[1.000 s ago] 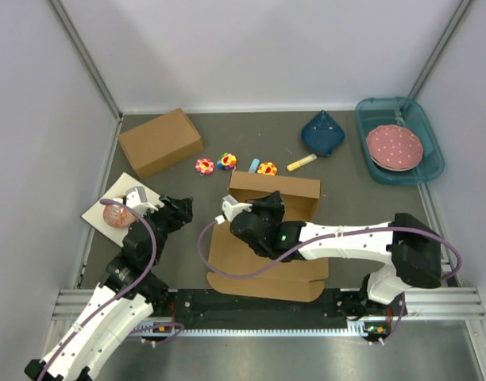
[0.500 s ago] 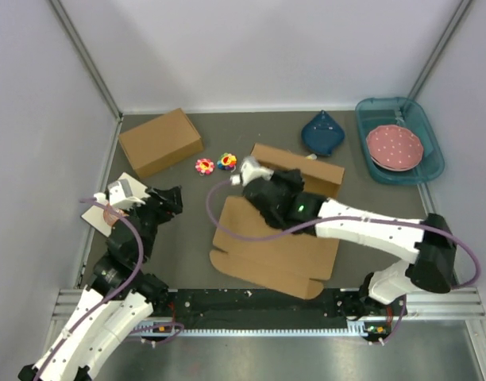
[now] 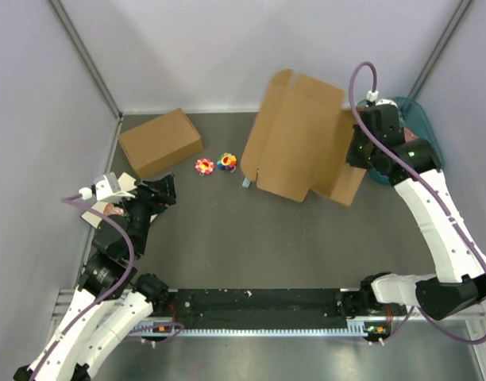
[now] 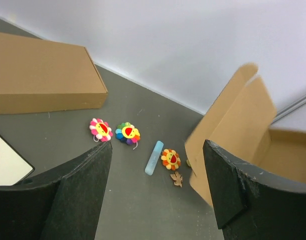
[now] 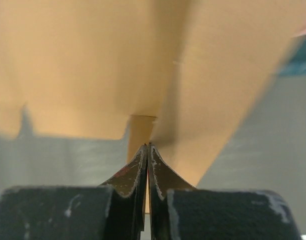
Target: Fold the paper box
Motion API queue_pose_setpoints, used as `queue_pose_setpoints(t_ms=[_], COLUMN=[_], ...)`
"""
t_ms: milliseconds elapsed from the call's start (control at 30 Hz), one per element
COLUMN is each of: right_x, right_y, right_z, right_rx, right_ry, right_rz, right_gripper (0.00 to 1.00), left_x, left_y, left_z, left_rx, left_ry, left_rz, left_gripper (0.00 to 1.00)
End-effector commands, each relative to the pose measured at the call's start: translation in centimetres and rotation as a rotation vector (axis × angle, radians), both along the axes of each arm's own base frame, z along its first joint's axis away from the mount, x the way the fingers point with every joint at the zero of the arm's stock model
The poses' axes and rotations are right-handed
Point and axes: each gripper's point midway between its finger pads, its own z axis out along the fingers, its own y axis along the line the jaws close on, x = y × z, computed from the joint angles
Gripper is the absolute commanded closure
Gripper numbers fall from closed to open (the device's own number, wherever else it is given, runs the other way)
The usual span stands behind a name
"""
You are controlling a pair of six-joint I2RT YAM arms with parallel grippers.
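**Sheet held up, folding barely begun**

You have the paper box [image 3: 295, 135] over the far right part of the tabletop [image 3: 251, 246]. It is tilted almost upright, and I cannot tell whether its lower edge touches down. It is plain matte brown card, thin and light, with scored creases, rounded tabs and a notched lower edge. One side panel is bent forward and the rest is flat.

Your right tool [image 5: 147, 148] is pinched together on a thin flap at the sheet's right edge. Your left tool [image 3: 163, 192] hangs by the left edge with its fingers wide apart, holding nothing.

I judge this a repositioning step. Next, lay the sheet flat mid-tabletop where both arms reach. On a single pinch the card may swing or crease.

The chunky closed box [image 3: 160, 142] sits near the far left corner. Bright petal-edged flower toys [image 3: 205, 166] and a pale blue stick [image 4: 154, 157] lie just beside the sheet.
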Motion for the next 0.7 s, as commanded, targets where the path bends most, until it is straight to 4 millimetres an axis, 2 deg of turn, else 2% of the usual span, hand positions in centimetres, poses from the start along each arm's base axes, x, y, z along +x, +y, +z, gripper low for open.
queue_pose_setpoints(t_ms=[0,67,100,167,200,233,267,333,367,467,533,567,633,667], right_x=[-2.1,-2.4,-2.3,-2.9,-2.6,-2.8,-3.8,-3.4,-4.2,-4.8,-5.3,-5.3,-5.4,-5.6], right_y=[5.1,5.7,6.1,6.1,6.3,6.2,5.8,5.7,5.2,4.6,5.1,5.2,5.3,5.2], right_z=[-2.4,-1.8,-2.6,-2.1,-3.3,-3.2,-4.8,-4.1,-5.5,-6.6,-5.9,-3.9,-2.8,-0.8], right_rx=[0.424,0.528,0.606,0.703,0.782,0.832,0.867,1.015,1.048,1.076,0.999,0.971,0.831,0.794], right_ry=[0.144,0.122,0.128,0.095,0.098,0.076,0.07,-0.032,-0.051,-0.08,-0.096,-0.137,-0.158,-0.193], right_rz=[-0.084,-0.126,-0.19,-0.25,-0.319,-0.343,-0.374,-0.411,-0.424,-0.448,-0.327,-0.261,-0.137,-0.089], right_gripper=[1.0,1.0,1.0,1.0,1.0,1.0,1.0,1.0,1.0,1.0,1.0,1.0,0.99,0.92], left_x=[0.0,0.1,0.1,0.1,0.1,0.1,0.1,0.2,0.2,0.4,0.6,0.7,0.9,1.0], left_y=[-0.3,-0.3,-0.4,-0.6,-0.7,-0.7,-0.8,-1.1,-1.2,-1.8,-2.1,-2.4,-2.6,-2.8], left_z=[0.4,-0.2,-0.3,-0.9,-1.1,-1.3,-1.7,-2.1,-2.6,-3.7,-4.4,-4.9,-5.4,-5.7], left_rx=[-0.01,-0.013,-0.015,-0.016,-0.016,-0.017,-0.015,-0.016,-0.015,-0.019,-0.026,-0.022,-0.023,-0.023], left_ry=[-0.02,-0.009,-0.009,0.0,0.004,0.008,0.014,0.023,0.033,0.056,0.069,0.076,0.092,0.095], left_rz=[-0.013,-0.014,-0.019,-0.027,-0.03,-0.033,-0.037,-0.046,-0.051,-0.074,-0.083,-0.092,-0.095,-0.101], left_gripper=[0.21,0.21,0.21,0.21,0.21,0.21,0.21,0.21,0.21,0.21,0.21,0.21,0.21,0.21])
